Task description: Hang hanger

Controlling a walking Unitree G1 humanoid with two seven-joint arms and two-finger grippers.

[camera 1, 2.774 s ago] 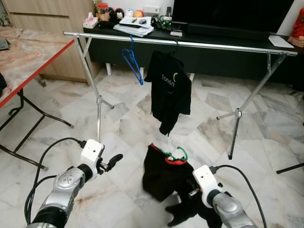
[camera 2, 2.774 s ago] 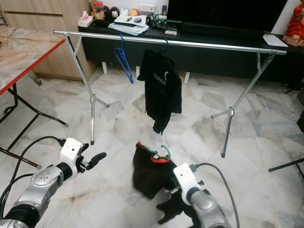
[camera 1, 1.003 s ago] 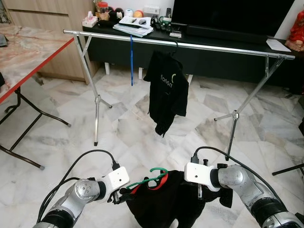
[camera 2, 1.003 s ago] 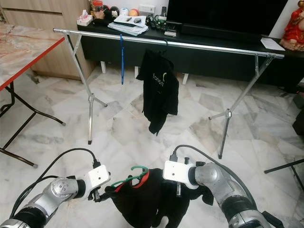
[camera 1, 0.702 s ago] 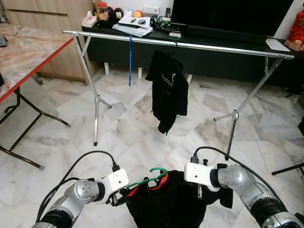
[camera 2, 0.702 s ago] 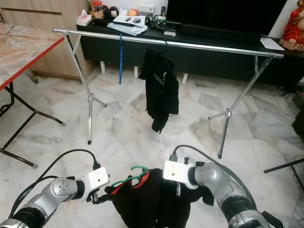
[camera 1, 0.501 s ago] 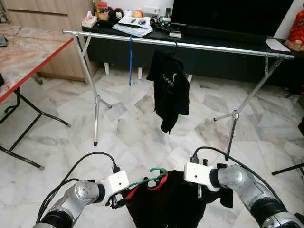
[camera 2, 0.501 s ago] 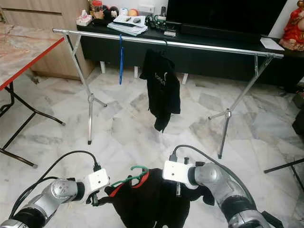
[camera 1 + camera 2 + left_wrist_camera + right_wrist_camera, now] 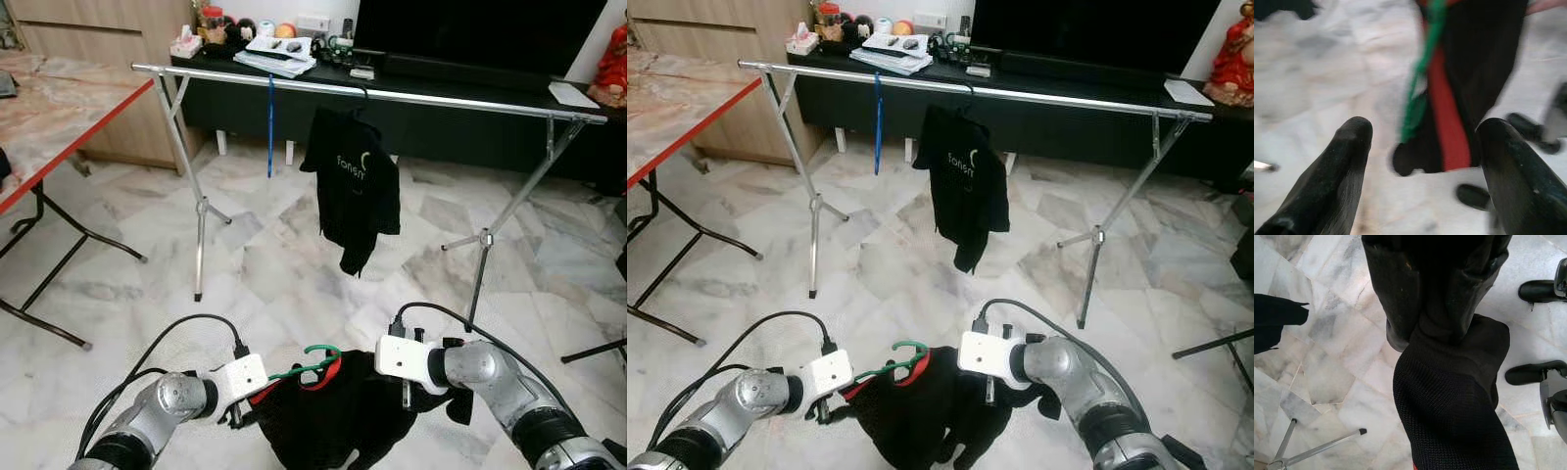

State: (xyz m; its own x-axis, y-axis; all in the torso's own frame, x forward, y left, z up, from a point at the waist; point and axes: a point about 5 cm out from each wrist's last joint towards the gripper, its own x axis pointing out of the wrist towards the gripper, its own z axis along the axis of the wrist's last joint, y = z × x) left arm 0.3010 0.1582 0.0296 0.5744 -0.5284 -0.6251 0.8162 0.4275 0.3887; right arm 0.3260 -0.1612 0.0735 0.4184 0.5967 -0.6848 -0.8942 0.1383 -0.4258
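In a marble-floored living room, the robot's left gripper [image 9: 1420,161] hovers low at the near end of a green hanger [image 9: 312,363], its two black fingers [image 9: 1347,161] spread wide on either side of the hanger's arm and touching nothing. A moment ago those fingers sat close against the garment's left edge; they have not yet taken hold, and look about to grip the hanger's end. The hanger's hook pokes up between the two wrists, threaded through the red-lined collar of a black garment [image 9: 931,406] that hangs bunched below it. On the right, the right gripper [image 9: 1442,308] stays pressed together on a fold of that black cloth and carries the load as before. Beyond, the silver clothes rail [image 9: 460,98] runs across the room, well apart from both arms, with a blue hanger [image 9: 270,122] and a black printed shirt [image 9: 358,186] already on it. The shirt has swung slightly since a second ago. The garment is not yet on the rail; lifting the hook up to the bar looks like the step ahead.
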